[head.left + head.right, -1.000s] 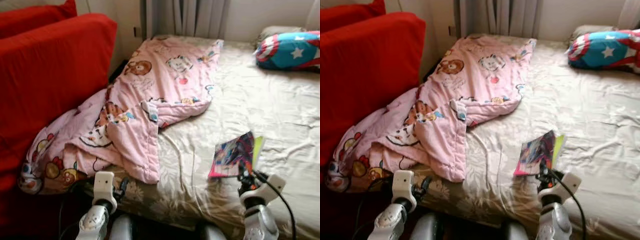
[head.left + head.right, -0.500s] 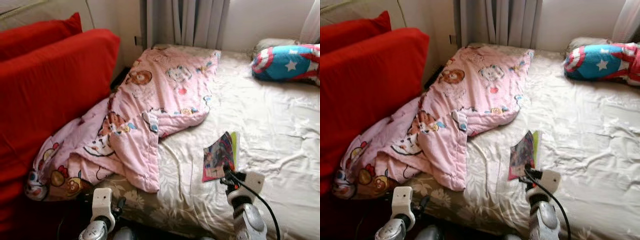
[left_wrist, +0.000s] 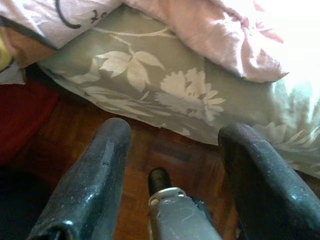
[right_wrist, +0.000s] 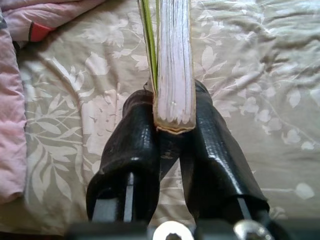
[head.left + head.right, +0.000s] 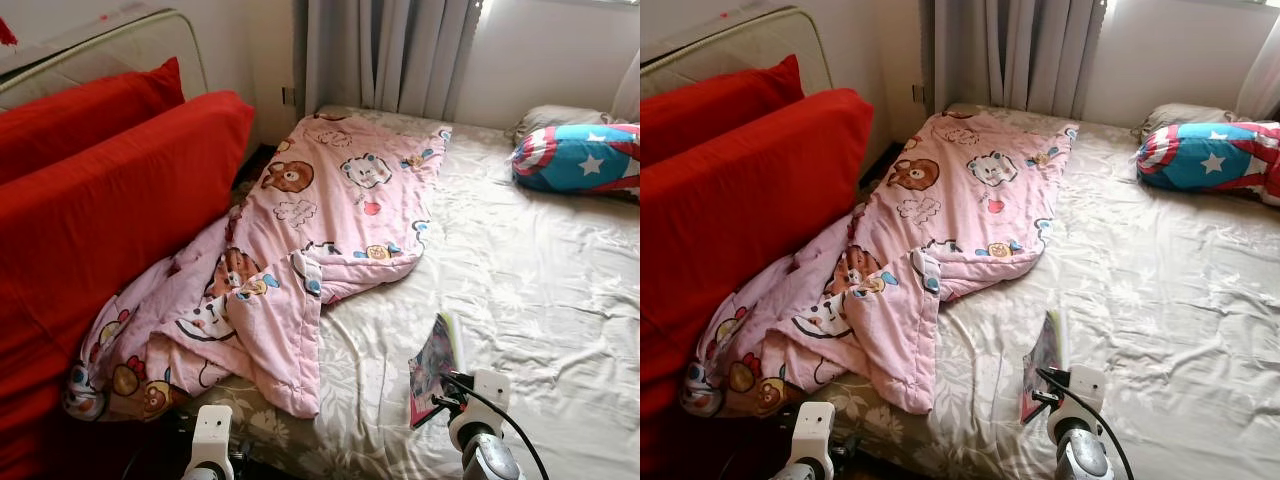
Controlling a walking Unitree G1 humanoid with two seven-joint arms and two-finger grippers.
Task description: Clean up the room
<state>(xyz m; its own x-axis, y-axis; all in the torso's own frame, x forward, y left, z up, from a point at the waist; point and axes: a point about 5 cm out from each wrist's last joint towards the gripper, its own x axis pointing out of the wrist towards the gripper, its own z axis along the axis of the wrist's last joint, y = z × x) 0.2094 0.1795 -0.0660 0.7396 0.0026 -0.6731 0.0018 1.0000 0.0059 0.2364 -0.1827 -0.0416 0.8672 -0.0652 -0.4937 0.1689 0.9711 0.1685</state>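
Note:
A colourful thin book [image 5: 433, 362] stands on edge just above the beige floral bed sheet [image 5: 560, 300], near the bed's front edge. My right gripper [image 4: 172, 107] is shut on the book [image 4: 172, 60] at its lower end, one black finger on each side of its pages. A crumpled pink cartoon blanket [image 5: 300, 230] lies across the bed's left half and hangs off toward the red cushions. My left gripper [image 3: 172, 145] is open and holds nothing, low beside the bed's front corner over the wooden floor [image 3: 165, 150].
Big red cushions [image 5: 100, 200] stand against the left side of the bed. A blue, red and white star pillow [image 5: 580, 158] lies at the far right, a grey pillow behind it. Grey curtains [image 5: 390, 55] hang behind the bed. Bare sheet spreads right of the book.
The book has gone from being held at a slant to standing on edge in my right gripper. The camera has tilted up, so the whole scene sits lower.

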